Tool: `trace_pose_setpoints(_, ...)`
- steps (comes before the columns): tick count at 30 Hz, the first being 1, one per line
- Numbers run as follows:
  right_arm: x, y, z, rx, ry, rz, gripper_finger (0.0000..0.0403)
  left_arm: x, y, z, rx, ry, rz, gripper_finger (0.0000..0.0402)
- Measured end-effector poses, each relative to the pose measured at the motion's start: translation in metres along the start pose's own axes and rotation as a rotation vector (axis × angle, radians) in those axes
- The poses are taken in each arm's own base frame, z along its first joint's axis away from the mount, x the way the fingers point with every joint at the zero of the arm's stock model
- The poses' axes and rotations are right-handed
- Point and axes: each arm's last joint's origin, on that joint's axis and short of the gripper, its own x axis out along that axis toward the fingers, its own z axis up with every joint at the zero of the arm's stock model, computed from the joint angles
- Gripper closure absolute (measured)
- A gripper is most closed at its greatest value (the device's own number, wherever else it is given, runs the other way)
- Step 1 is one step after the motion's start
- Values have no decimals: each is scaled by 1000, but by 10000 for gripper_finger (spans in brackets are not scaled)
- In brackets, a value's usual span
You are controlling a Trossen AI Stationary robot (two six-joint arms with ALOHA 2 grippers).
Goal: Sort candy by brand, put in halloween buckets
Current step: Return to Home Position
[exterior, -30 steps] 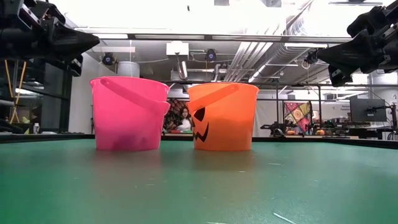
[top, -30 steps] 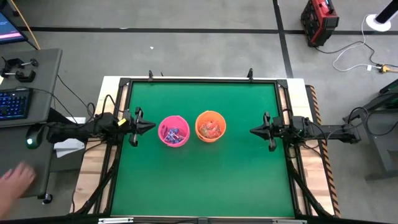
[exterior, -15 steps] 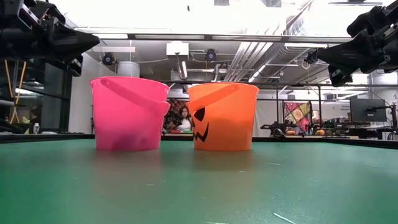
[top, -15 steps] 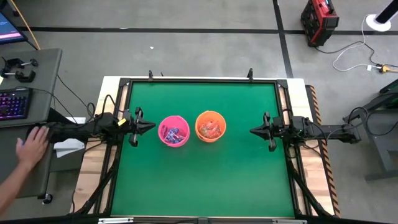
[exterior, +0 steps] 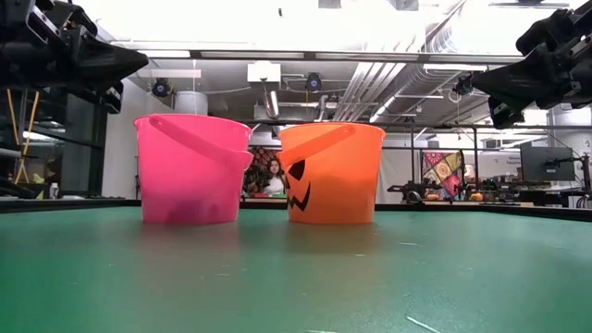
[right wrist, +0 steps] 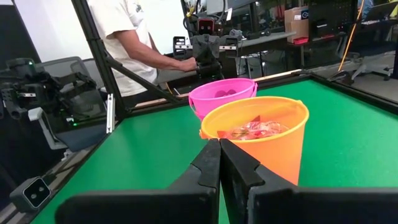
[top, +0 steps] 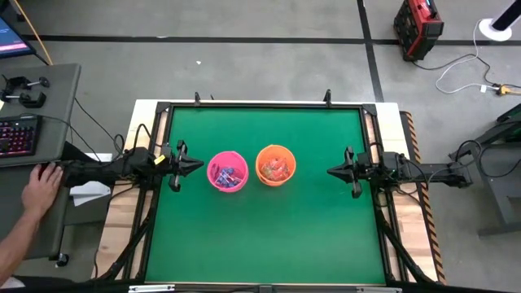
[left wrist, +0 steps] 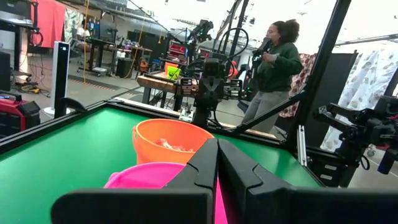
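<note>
Overhead, a green table top (top: 260,236) stands on a grey concrete floor (top: 244,65). At far left a person's hand (top: 39,185) rests on a desk (top: 57,89) below a keyboard (top: 16,135). The left gripper (top: 198,163) hangs at the table top's left edge, fingers pressed together on nothing. Near it stands the pink bucket (top: 227,171) with blue and purple candy (top: 229,173) inside. Close on its right is the orange bucket (top: 275,165), holding red-and-clear pieces (top: 278,168). The right gripper (top: 332,171) waits at the right edge, likewise closed and empty. A red machine (top: 418,28) stands on the floor at upper right. Only the low view shows the black jack-o'-lantern face (exterior: 299,185) on the orange bucket, though it hides what both buckets contain. The wrist views add the room beyond: a person in a dark green top (left wrist: 273,62) and a person in a white T-shirt (right wrist: 127,31).
</note>
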Motion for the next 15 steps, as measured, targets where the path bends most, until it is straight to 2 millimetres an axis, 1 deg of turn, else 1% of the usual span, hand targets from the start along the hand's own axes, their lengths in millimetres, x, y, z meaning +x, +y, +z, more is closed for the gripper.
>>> trace_pose_setpoints(15, 0, 0, 0, 1, 0, 0, 402, 0, 0, 0, 0, 0, 0, 402)
